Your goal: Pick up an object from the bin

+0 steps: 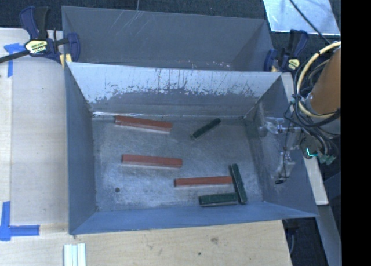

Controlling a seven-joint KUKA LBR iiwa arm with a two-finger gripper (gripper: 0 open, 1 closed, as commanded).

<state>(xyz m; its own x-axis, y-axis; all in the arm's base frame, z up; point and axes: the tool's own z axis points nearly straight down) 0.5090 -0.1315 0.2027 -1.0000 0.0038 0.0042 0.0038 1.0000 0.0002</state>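
The arm's gripper [282, 169] hangs at 3 o'clock of the grey bin [168, 88], over its sloping right wall and carrying nothing visible; whether it is open or closed cannot be told. Nothing is engaged, so the approach appears to be in hand. Nearest, at about 4 o'clock on the floor, lie a long green bar [237, 183], a short green bar [218, 200] and a red-brown bar [203, 182]. The next move likely calls for travelling toward 9 o'clock, then descending squarely over one piece.
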